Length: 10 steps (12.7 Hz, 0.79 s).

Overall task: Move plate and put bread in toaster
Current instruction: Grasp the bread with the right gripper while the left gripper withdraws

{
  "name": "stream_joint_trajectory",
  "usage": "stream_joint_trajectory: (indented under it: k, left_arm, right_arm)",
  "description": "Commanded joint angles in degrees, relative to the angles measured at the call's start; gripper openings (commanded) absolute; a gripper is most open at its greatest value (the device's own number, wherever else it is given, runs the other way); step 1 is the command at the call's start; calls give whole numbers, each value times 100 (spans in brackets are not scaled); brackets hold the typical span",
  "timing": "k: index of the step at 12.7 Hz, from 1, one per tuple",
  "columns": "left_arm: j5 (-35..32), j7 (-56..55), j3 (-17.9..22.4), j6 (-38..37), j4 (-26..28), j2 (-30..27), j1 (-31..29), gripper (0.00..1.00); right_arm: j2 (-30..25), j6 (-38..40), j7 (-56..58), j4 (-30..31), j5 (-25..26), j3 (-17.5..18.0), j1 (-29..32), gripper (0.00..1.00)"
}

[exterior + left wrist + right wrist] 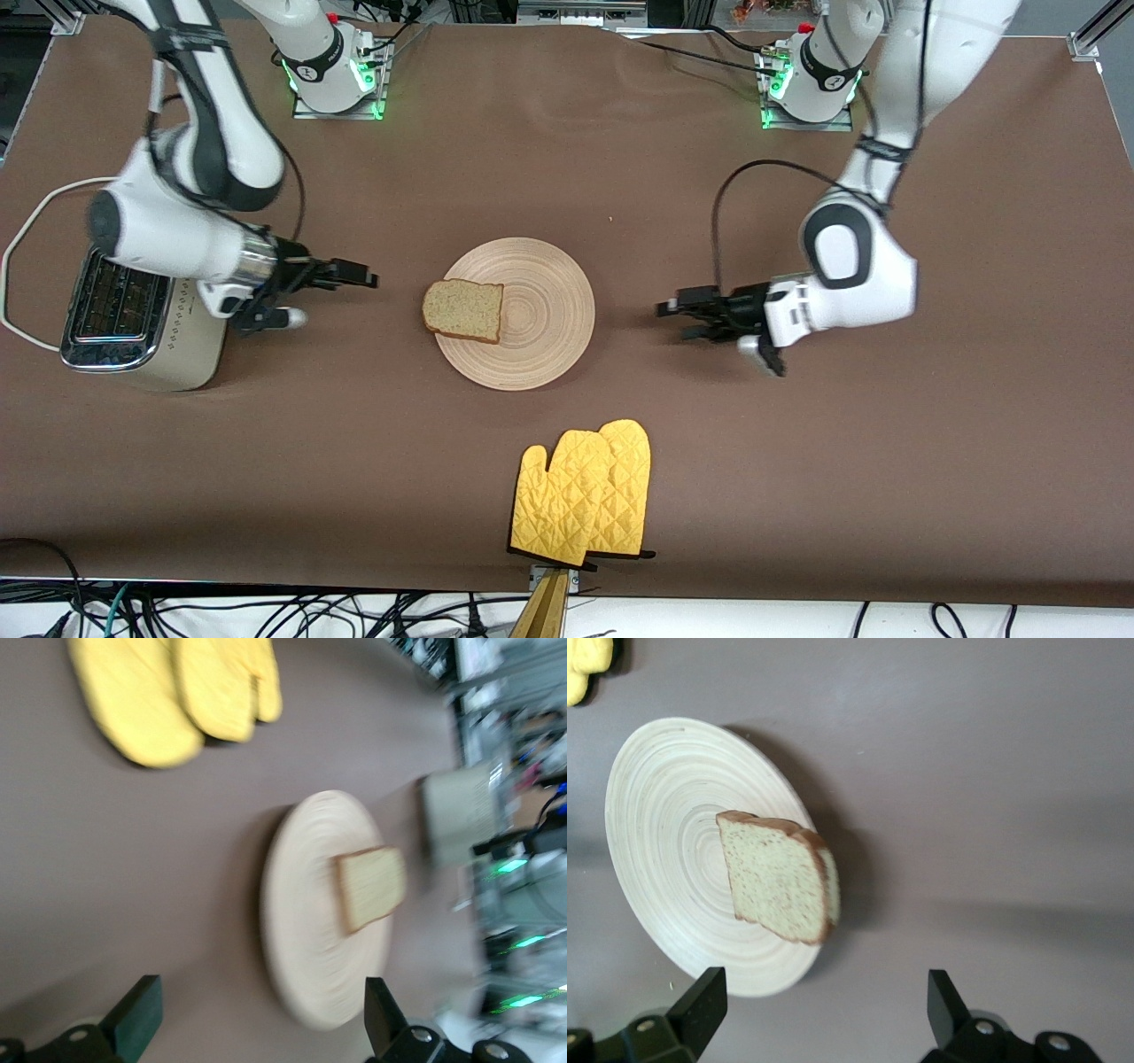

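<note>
- The toaster (pixel 133 323) stands near the table's edge at the right arm's end; the right arm hides part of its top, and its white cord (pixel 27 257) loops toward that edge.
- The right gripper (pixel 341 283), fingers spread and empty, hovers between toaster and plate.
- The wooden plate (pixel 540 310) lies mid-table; the bread (pixel 463 310) overhangs its rim on the toaster's side.
- Two yellow oven mitts (pixel 585 496) overlap at the table's edge nearest the front camera.
- The left gripper (pixel 687 315), released and holding nothing, hangs beside the plate.
</note>
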<state>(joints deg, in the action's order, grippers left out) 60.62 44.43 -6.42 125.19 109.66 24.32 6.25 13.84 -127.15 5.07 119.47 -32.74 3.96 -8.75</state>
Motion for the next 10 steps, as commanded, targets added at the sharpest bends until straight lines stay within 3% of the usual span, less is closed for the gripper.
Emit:
stream_joint_trajectory:
  k: [1, 4, 5, 6, 7, 10]
  left_arm:
    - [-1419, 57, -43, -56, 240, -970, -649, 100]
    - [-1526, 66, 131, -108, 248, -1753, -1345, 100]
    - [-1901, 57, 306, -361, 248, -1973, -1337, 100]
    - [-2479, 5, 360, -616, 222, -2236, -1337, 100]
    - [-3076, -248, 491, -853, 222, -2456, -1328, 100]
    - [-4299, -1619, 862, -2169, -364, -2704, -1258, 100]
  right_arm:
    - [520, -932, 746, 218, -818, 367, 5, 100]
    - [1145, -1392, 2537, 200, -2513, 536, 5, 99]
    - [1173, -1366, 2769, 200, -2710, 536, 14, 76]
    - [1139, -1348, 2763, 200, -2712, 527, 14, 46]
    - [1130, -1348, 2763, 200, -2712, 527, 14, 28]
    - [1174, -1374, 2754, 183, -2712, 527, 14, 0]
